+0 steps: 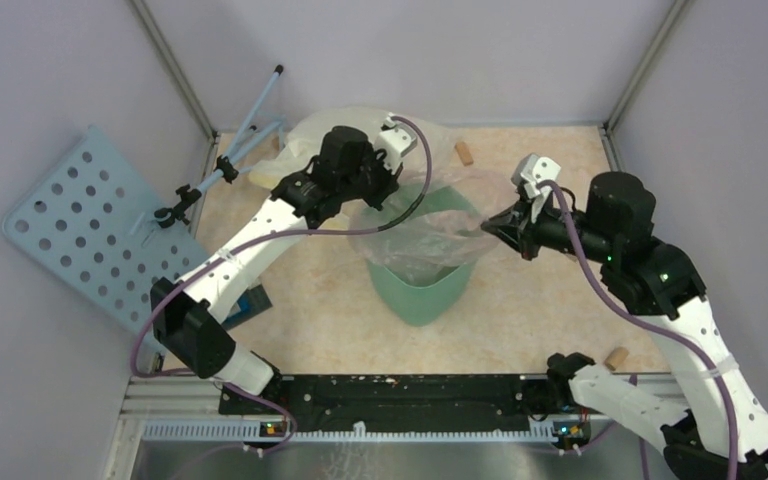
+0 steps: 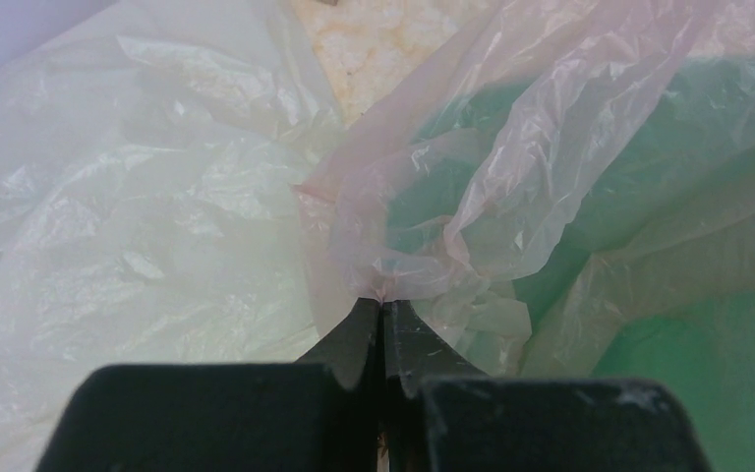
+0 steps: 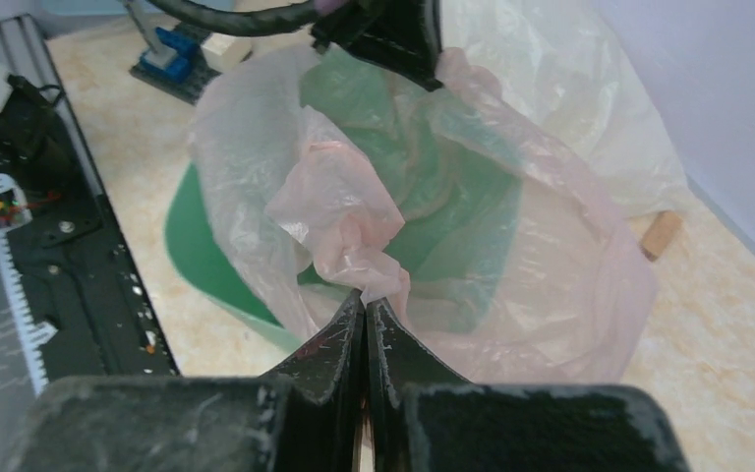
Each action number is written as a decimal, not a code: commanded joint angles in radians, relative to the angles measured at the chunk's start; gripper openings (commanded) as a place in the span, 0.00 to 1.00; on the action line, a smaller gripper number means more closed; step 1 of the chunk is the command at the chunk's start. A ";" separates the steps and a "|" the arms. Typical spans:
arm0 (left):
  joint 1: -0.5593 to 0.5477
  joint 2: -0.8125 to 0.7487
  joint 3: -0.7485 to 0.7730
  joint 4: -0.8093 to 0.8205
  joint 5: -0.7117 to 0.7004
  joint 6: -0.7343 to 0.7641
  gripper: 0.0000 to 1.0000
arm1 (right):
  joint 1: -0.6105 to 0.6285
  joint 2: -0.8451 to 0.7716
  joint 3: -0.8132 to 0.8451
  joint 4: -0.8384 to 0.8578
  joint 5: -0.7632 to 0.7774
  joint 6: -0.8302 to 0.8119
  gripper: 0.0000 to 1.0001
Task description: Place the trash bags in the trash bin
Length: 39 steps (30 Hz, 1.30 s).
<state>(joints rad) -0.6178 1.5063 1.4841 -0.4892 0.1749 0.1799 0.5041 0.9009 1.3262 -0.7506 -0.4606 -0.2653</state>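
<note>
Pale-pink bag (image 1: 412,238), mint-green bin (image 1: 421,292)

The crinkly, translucent pale-pink trash bag (image 1: 415,232) was stretched open over the rim of the mint-green trash bin (image 1: 422,292), which sat mid-worktop (image 1: 330,330).

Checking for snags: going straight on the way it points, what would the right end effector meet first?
The thin translucent pale-pink plastic bag pinched at its tips; beyond, probably inside the mint-green plastic bin, depth unclear.
</note>
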 commanded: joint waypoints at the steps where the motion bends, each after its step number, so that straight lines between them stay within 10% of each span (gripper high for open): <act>1: 0.005 0.031 0.010 0.104 -0.086 0.037 0.00 | 0.007 -0.074 -0.063 0.098 -0.133 0.119 0.00; 14: 0.015 0.070 0.008 0.140 -0.101 0.028 0.00 | 0.007 -0.343 -0.449 0.230 -0.259 0.460 0.10; 19: 0.015 0.068 0.012 0.138 -0.099 0.023 0.00 | 0.007 -0.415 -0.555 0.189 -0.202 0.530 0.28; 32: 0.015 0.086 0.027 0.111 -0.077 0.007 0.00 | 0.007 -0.391 -0.381 -0.030 0.146 0.600 0.85; 39: 0.015 0.072 0.020 0.107 -0.082 -0.022 0.00 | 0.007 -0.346 -0.150 -0.132 0.326 0.571 0.88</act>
<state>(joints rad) -0.6098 1.5665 1.4982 -0.3817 0.1074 0.1761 0.5041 0.5373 1.0626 -0.8387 -0.2668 0.3016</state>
